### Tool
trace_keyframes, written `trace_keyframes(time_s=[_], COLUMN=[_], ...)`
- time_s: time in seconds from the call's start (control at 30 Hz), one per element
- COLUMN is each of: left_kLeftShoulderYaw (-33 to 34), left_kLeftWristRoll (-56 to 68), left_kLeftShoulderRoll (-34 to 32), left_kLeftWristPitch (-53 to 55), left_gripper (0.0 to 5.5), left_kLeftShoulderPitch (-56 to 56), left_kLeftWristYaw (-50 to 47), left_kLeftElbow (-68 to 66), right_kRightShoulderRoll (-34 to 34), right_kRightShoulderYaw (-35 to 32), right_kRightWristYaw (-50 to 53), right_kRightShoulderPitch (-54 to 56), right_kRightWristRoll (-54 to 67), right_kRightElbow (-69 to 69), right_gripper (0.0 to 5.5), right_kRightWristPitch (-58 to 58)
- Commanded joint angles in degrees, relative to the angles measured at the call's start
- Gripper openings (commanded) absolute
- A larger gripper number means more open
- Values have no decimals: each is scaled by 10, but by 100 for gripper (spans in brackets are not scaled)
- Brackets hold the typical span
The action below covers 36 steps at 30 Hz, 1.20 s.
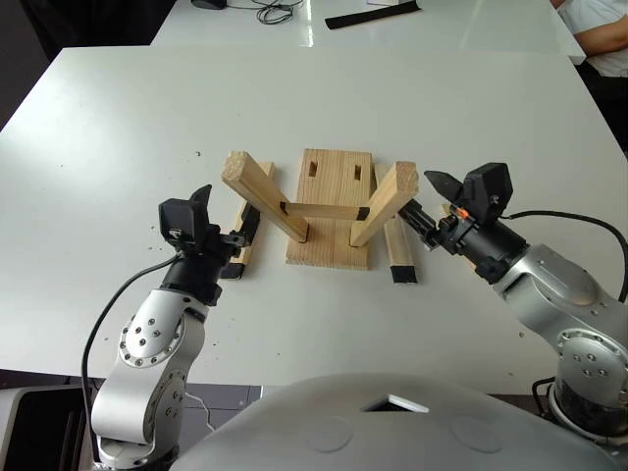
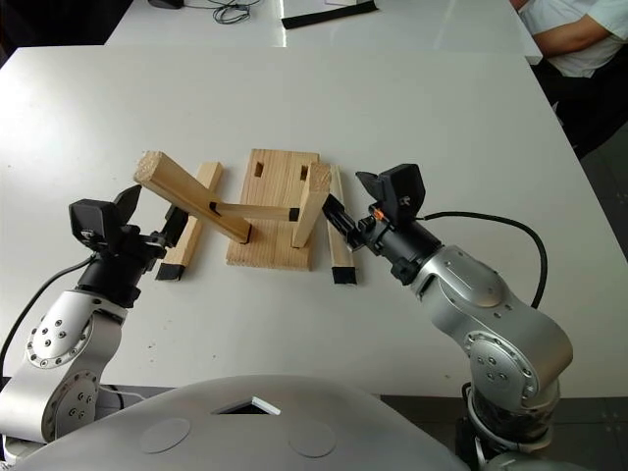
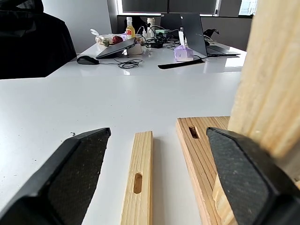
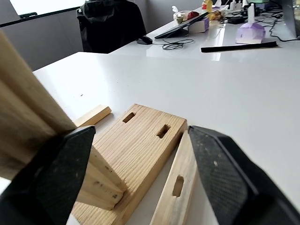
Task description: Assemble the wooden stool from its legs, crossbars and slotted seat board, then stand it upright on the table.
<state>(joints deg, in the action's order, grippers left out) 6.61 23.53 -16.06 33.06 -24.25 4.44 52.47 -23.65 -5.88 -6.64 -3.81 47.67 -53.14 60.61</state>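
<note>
Seat board lies flat at the middle of the white table, slots facing up. Two legs stand tilted on it: the left leg leans out toward the robot's left and the right leg leans toward its right, with a crossbar joining them above the board. Flat on the table just beside the board lie two more slotted pieces with dark ends, a left loose piece and a right loose piece. The left gripper is held high above the near end of the left loose piece, its fingers spread wide with nothing clasped. That piece runs away between them, and the leaning left leg rises close by one finger, hiding what lies beyond it from the wrist view. The right gripper is likewise spread and empty, high beside the right leg. The right loose piece and the board's edge lie in the gap between its fingers, and the right leg stands up against one finger, though whether they touch cannot be told. A few small specks dot the tabletop on the robot's left. Well beyond the work, at the far end, lie a black strip, a coiled cable, a mouse and an open laptop.
</note>
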Motion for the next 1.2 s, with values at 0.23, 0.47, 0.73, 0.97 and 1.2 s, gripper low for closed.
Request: trace_keyframes(time_s=[0.23, 0.47, 0.73, 0.97, 1.2], left_kLeftShoulderYaw=[15, 59, 221, 155, 85], left_kLeftWristRoll=[130, 168, 438, 674, 726], left_kLeftShoulderRoll=[-14, -44, -79, -172, -207], left_kLeftWristPitch=[5, -4, -35, -7, 36], left_gripper=[384, 384, 384, 384, 384], left_kLeftShoulderPitch=[10, 3, 255, 378, 408], left_kLeftWristYaw=[80, 104, -28, -15, 9], left_kLeftElbow=[14, -5, -98, -45, -106], right_kRightShoulderRoll=[-86, -70, -54, -167, -148], right_kRightShoulderYaw=[-30, -16, -150, -166, -105], right_kRightWristYaw=[-174, -160, -138, -104, -116], right_kRightShoulderPitch=[36, 67, 209, 294, 370], right_kRightWristRoll=[23, -11, 208, 605, 653], right_kRightElbow=[120, 171, 269, 243, 248], right_gripper=[369, 369, 369, 369, 369], right_kRightWristPitch=[-62, -95, -69, -86, -102])
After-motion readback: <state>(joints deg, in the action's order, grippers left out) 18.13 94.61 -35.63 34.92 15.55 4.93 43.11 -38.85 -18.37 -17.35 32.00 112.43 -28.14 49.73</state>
